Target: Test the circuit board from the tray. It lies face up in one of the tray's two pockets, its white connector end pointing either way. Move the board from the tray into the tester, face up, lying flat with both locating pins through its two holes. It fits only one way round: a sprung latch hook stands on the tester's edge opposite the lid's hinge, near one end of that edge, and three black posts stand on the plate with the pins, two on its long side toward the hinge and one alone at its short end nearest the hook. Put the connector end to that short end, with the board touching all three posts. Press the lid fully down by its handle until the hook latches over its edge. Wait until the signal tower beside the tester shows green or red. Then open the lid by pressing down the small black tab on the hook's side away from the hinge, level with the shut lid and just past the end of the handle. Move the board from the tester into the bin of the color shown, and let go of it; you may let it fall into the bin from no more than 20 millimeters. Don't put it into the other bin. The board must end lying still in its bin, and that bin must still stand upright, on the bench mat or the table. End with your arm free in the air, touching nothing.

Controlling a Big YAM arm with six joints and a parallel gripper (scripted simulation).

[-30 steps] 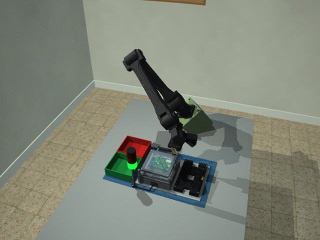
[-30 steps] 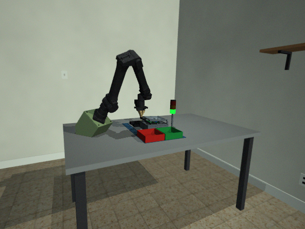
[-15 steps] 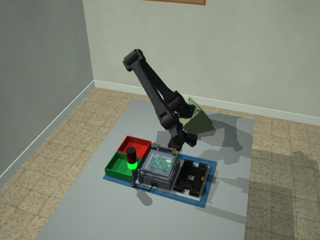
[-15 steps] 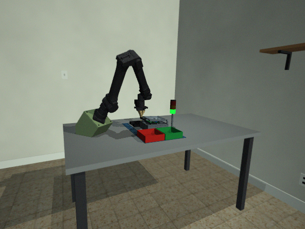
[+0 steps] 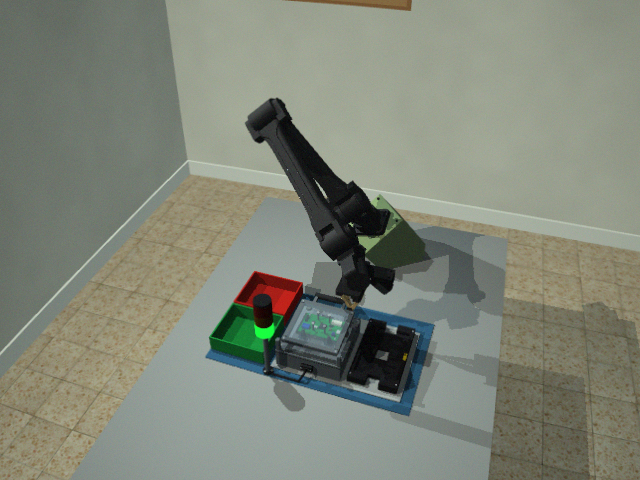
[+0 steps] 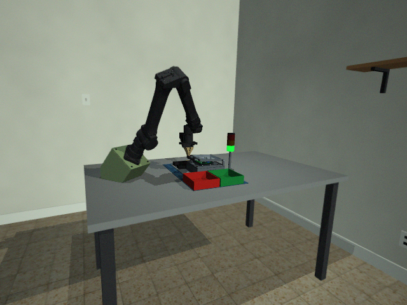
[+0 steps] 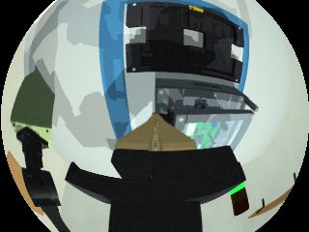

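The black parallel gripper [image 5: 351,303] with tan fingertips is clenched tight on nothing, its tips pointing down at the edge of the dark grey tester box [image 5: 310,361] on the arm's side, close by the black handle [image 5: 324,298] of the clear lid [image 5: 321,326]. Whether the tips touch anything cannot be told.

Just beyond the tips, under the shut lid, the green circuit board [image 5: 323,325] lies face up inside the tester. To one side of the gripper sits the black two-pocket tray [image 5: 382,356], both pockets showing only dark recesses. To the other side stand the open red bin [image 5: 268,292] and the open green bin [image 5: 242,333], touching each other, each with a bare floor. The signal tower [image 5: 262,322] past the tester glows green. All rest on the blue bench mat [image 5: 413,397].
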